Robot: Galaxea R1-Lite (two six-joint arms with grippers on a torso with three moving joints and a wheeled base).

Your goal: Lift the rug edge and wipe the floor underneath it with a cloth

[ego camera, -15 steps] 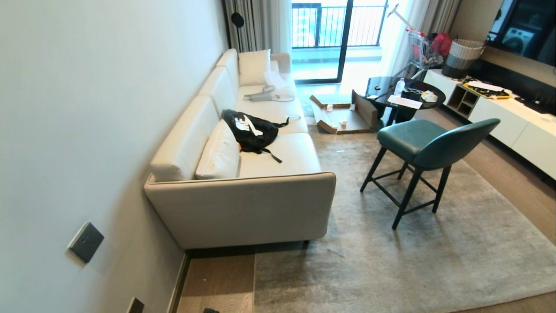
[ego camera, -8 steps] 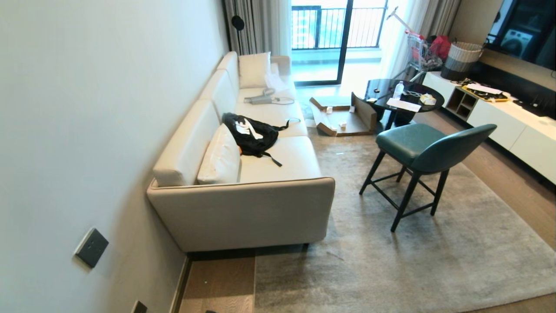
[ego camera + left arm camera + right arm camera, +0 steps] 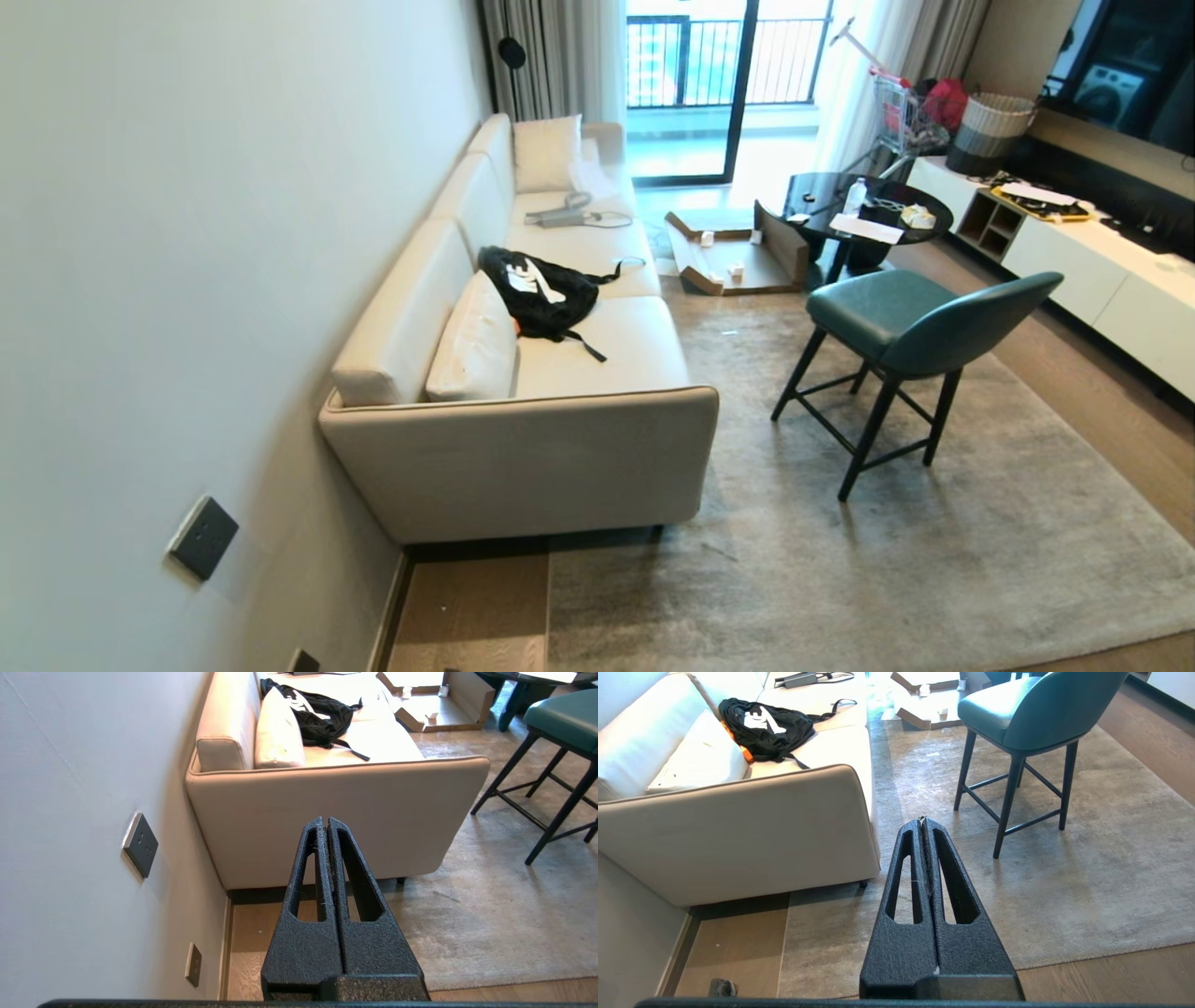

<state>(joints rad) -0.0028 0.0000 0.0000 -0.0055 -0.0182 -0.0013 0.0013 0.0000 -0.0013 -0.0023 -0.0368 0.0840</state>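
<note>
The pale grey rug [image 3: 840,560] lies flat in front of me. Its rug edge [image 3: 549,607] runs straight beside a strip of brown wood floor [image 3: 467,607] below the sofa end, and a near rug edge [image 3: 1087,953] meets the floor [image 3: 1111,980]. A small grey crumpled cloth [image 3: 722,988] lies on the floor by the skirting, apart from the rug. My left gripper [image 3: 325,820] and right gripper [image 3: 922,820] are both shut on nothing, held high above the floor. Neither shows in the head view.
A beige sofa [image 3: 523,457] stands along the left wall [image 3: 187,280], its end partly on the rug. A green high chair [image 3: 915,317] stands on the rug. Behind it are a round black table [image 3: 868,210], opened cardboard [image 3: 738,252] and a white cabinet [image 3: 1102,271].
The whole head view has slid a little downward in the picture, so the camera moved. The rug, cloth and furniture have not moved, and both grippers stay shut.
</note>
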